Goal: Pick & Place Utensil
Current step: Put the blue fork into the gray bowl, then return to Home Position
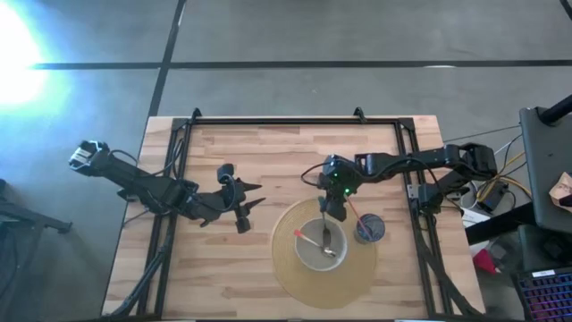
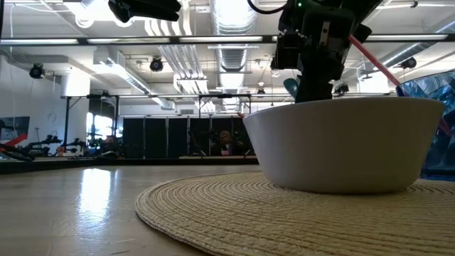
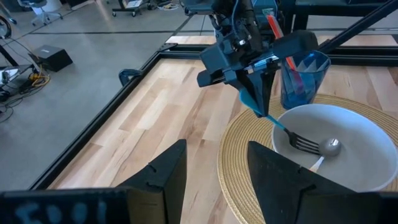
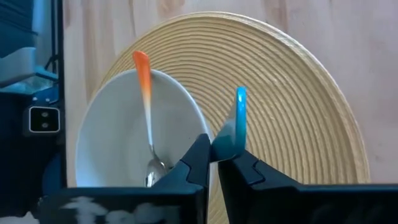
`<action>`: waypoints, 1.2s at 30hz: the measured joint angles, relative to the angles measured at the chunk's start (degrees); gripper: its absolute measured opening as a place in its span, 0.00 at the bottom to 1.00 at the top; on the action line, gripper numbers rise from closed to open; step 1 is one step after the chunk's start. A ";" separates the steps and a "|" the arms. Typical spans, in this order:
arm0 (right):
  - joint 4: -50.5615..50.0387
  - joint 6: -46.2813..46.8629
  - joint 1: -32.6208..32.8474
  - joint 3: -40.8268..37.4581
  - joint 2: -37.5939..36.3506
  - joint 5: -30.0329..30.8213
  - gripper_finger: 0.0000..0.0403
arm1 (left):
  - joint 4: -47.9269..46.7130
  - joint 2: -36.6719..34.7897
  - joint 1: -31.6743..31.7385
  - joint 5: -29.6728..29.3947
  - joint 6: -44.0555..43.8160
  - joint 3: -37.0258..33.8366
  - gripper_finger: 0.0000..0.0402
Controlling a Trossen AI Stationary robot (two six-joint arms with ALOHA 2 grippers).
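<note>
A white bowl (image 1: 315, 257) stands on a round woven mat (image 1: 286, 268). In it lies a spoon with an orange handle (image 4: 144, 74). My right gripper (image 1: 327, 215) is over the bowl's far rim, shut on a fork with a blue handle (image 3: 258, 106). The fork's tines (image 3: 303, 144) reach down into the bowl beside the spoon's head (image 3: 333, 146). A blue cup (image 1: 368, 230) with a red utensil stands just right of the bowl. My left gripper (image 1: 253, 204) is open and empty, left of the mat; it also shows in the left wrist view (image 3: 214, 168). My right gripper pinches the fork's blue handle (image 4: 234, 134) between its two fingertips, below the handle's free end (image 4: 240, 94), which sticks out past them. The fingers point down from above. The fork slants down from the hold, its tines inside the bowl; whether they touch the bowl, I cannot tell.
A black frame (image 1: 295, 122) runs round the wooden table top. Bare wood lies between my left gripper and the mat and along the far side. The blue cup stands close to my right gripper's right side.
</note>
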 joint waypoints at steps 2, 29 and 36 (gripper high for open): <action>0.04 -0.03 0.00 0.02 -0.01 0.44 0.05 | -0.01 0.00 0.00 -0.01 0.01 0.00 0.41; -2.48 -0.87 0.00 0.19 0.08 3.46 0.25 | -0.01 0.00 0.05 0.00 0.01 0.00 0.41; -2.67 -0.83 -0.02 0.62 -0.21 3.24 0.28 | 0.00 0.00 0.05 0.00 0.02 0.00 0.41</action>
